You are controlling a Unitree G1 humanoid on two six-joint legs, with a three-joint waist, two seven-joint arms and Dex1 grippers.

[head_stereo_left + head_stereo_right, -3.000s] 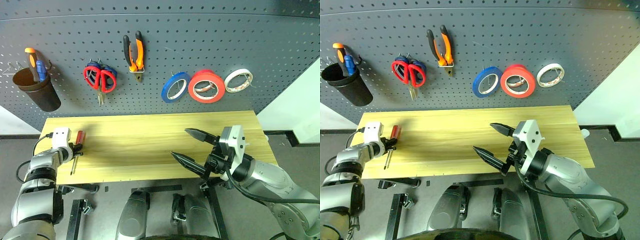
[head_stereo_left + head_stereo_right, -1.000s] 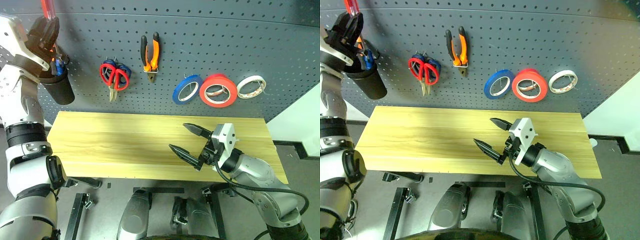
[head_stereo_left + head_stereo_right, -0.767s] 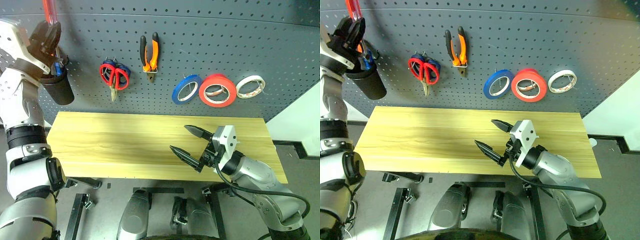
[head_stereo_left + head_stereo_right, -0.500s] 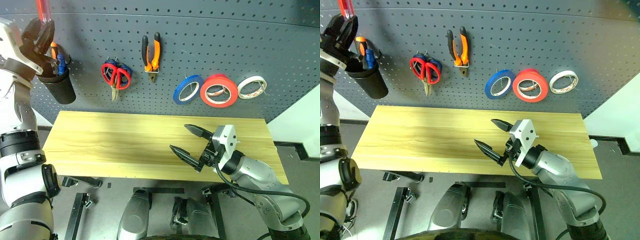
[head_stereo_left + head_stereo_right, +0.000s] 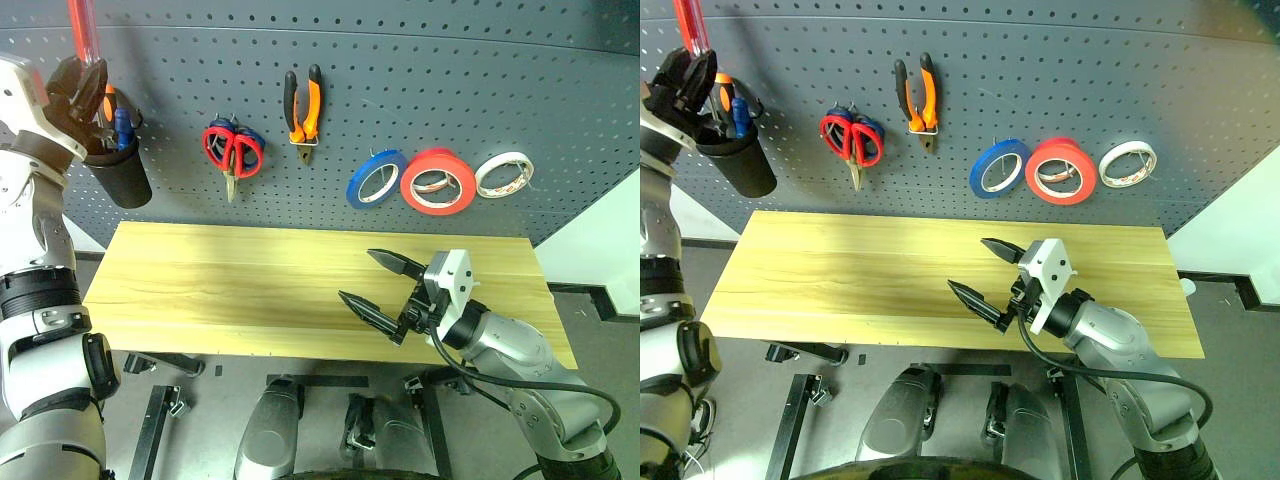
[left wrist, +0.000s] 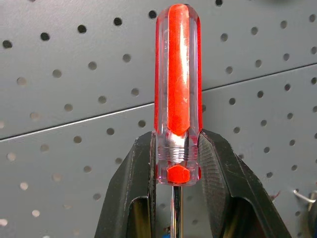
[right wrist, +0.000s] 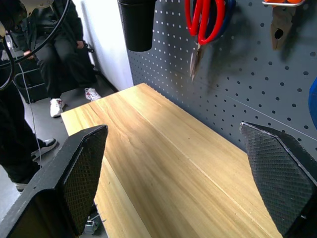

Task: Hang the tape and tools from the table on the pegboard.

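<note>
Gripping the screwdriver [image 6: 177,99] upright, left pincer [image 6: 177,163] clenched at handle base, right pincer [image 5: 385,286] released over table [image 5: 220,290].

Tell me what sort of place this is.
Most likely a workshop or a tool-handling test station: a dark pegboard hung with pliers, scissors and tape rolls, above a bare wooden table. People sit nearby in the right wrist view.
</note>
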